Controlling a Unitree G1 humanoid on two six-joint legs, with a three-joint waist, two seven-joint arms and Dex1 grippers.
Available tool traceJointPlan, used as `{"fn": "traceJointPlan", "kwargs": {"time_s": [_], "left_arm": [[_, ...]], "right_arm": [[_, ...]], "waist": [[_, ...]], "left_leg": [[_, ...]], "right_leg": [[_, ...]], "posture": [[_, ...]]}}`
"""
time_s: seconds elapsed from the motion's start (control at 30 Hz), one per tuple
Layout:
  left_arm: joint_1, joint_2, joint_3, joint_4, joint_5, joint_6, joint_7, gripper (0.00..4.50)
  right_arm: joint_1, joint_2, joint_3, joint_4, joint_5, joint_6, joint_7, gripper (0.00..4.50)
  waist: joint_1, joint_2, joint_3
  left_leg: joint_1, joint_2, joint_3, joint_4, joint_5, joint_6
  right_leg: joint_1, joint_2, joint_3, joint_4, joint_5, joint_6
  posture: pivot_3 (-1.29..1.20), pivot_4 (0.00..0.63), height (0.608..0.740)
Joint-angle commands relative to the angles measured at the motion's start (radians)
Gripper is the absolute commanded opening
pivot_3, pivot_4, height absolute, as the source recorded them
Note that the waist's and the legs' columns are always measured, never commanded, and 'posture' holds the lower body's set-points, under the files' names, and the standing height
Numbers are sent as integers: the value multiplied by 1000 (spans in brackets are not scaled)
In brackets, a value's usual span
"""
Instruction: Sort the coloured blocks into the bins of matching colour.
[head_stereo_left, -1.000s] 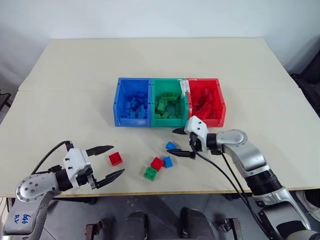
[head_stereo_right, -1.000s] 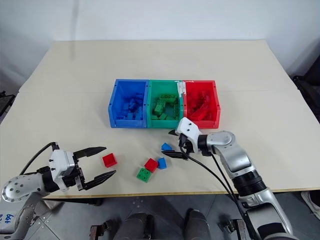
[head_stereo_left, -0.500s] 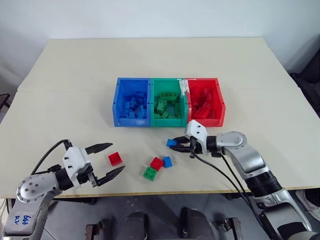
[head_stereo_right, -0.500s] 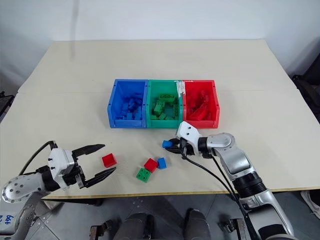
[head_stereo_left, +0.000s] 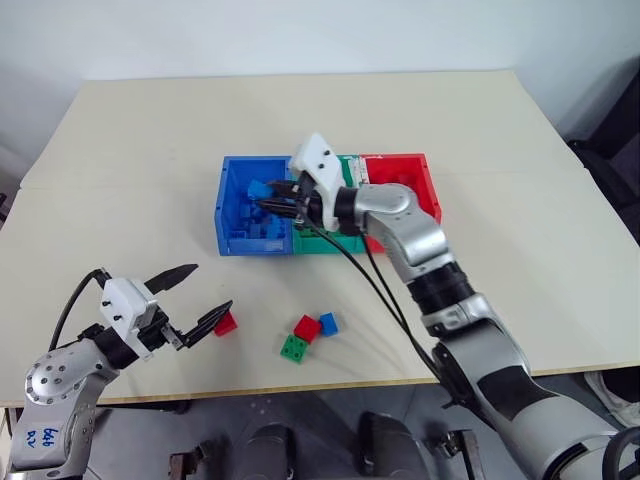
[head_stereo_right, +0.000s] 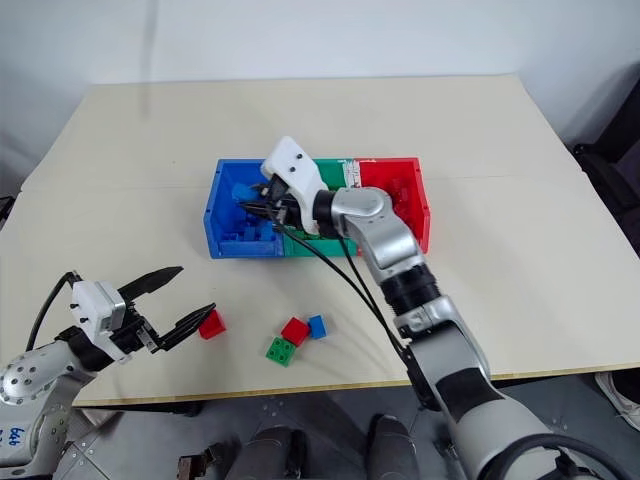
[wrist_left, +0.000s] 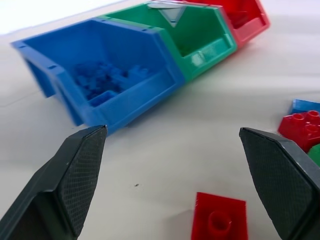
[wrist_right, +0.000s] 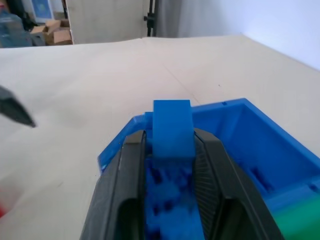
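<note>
My right gripper (head_stereo_left: 268, 198) is shut on a small blue block (head_stereo_left: 258, 189) and holds it level above the blue bin (head_stereo_left: 232, 215), pointing left. The right wrist view shows the blue block (wrist_right: 172, 129) pinched between the fingers (wrist_right: 134, 155), with the blue bin's rim (wrist_right: 235, 105) beneath. The green bin (head_stereo_left: 318, 243) and the red bin (head_stereo_left: 427, 178) adjoin it in a row. My left gripper (head_stereo_left: 212, 287) stands open near the table's front left. A red block (head_stereo_left: 226, 323) lies on the table just beside its fingertips, untouched, and appears below the open jaws in the left wrist view (wrist_left: 220, 222).
A red block (head_stereo_left: 308, 327), a blue block (head_stereo_left: 327, 323) and a green block (head_stereo_left: 294, 347) lie clustered on the table in front of the bins. All three bins hold several bricks. The table's front edge (head_stereo_left: 330, 385) runs close in front of the loose blocks.
My right gripper shut on a blue block on the table, then lifted it up and left to above the blue bin. My left gripper stayed open and drifted slightly left.
</note>
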Motion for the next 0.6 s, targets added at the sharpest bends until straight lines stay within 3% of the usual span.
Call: {"fn": "traceJointPlan", "kwargs": {"time_s": [0.03, 0.17, 0.3, 0.43, 0.6], "left_arm": [[19, -7, 24, -48, -1, -16, 16, 4500], [28, -4, 25, -54, 2, -18, 22, 4500], [12, 6, 17, -47, 4, -17, 18, 4500], [-23, 20, 2, -21, -1, -11, -7, 4500], [-62, 51, -11, 38, -22, 9, -70, 4500]], "right_arm": [[-77, 31, -30, 144, -40, -113, -74, 1624], [-112, 46, -50, 233, -46, -184, -75, 2928], [-64, 10, -83, 152, 8, -248, 48, 4349], [94, -111, -107, -92, 118, -253, 274, 4487], [328, -321, -158, -339, 222, -212, 452, 4487]], "waist": [[-3, 0, 0], [-9, 0, 0], [-8, 0, 0], [4, 0, 0], [4, 0, 0]], "left_leg": [[0, 0, 0, 0, 0, 0], [0, 1, 1, -1, 0, 0], [0, 1, 1, -1, 0, 0], [0, 1, 0, -1, 0, 0], [0, 0, 1, 0, -2, 1]], "right_leg": [[0, 0, 0, 0, 0, 0], [-1, 0, 0, 0, 0, -1], [-1, 1, 0, 0, 0, -1], [0, 0, 0, 0, 0, -1], [1, 0, -1, -2, 0, -1]], "posture": [[0, 150, 740], [0, 150, 740], [0, 150, 740], [0, 150, 740], [0, 150, 740]]}}
